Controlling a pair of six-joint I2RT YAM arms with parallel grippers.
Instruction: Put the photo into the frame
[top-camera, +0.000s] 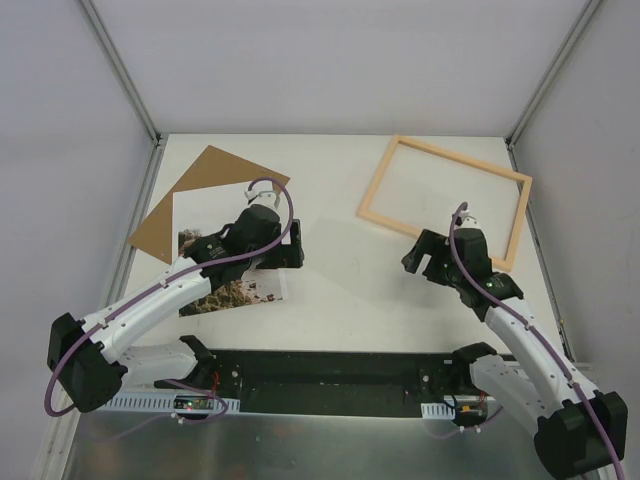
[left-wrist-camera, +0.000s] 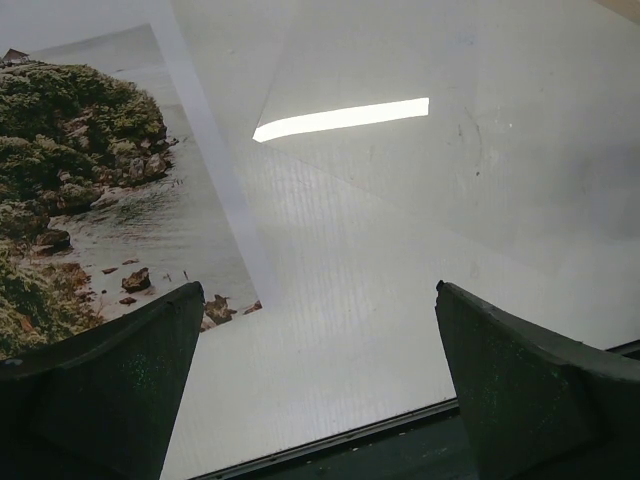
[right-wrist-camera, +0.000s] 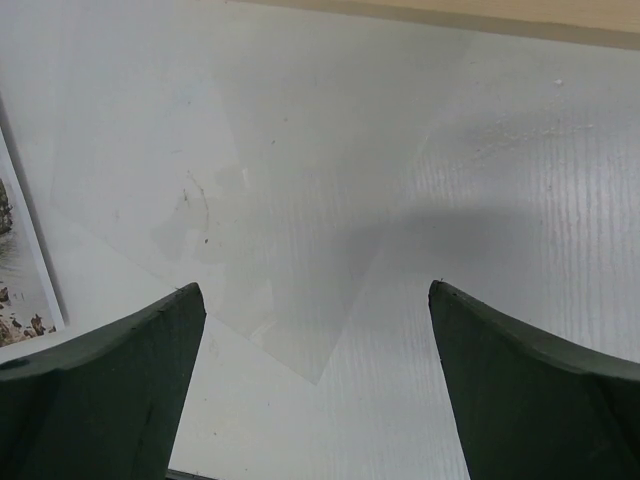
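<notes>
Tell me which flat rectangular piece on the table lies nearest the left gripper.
The coastal-cliff paper photo: the left gripper hovers at its edge; the plain brown backing board and light wooden frame lie farther off.

Photo (top-camera: 210, 212): large rectangular print, lying flat and picture side up on the left half of the counter (top-camera: 330, 290). It shows a rocky green-brown cliff, grey water and pale sky inside a white border. The left wrist view (left-wrist-camera: 90, 170) confirms this. Its long sides run roughly near to far, and its far part overlaps a brown board (top-camera: 190, 190). Its middle is hidden in the top view.

Frame (top-camera: 464, 159): thin, light natural wood, rectangular, lying flat on the far right of the counter and turned at an angle to its edges. It lies well apart from the photo. Part of its near side is hidden.
</notes>
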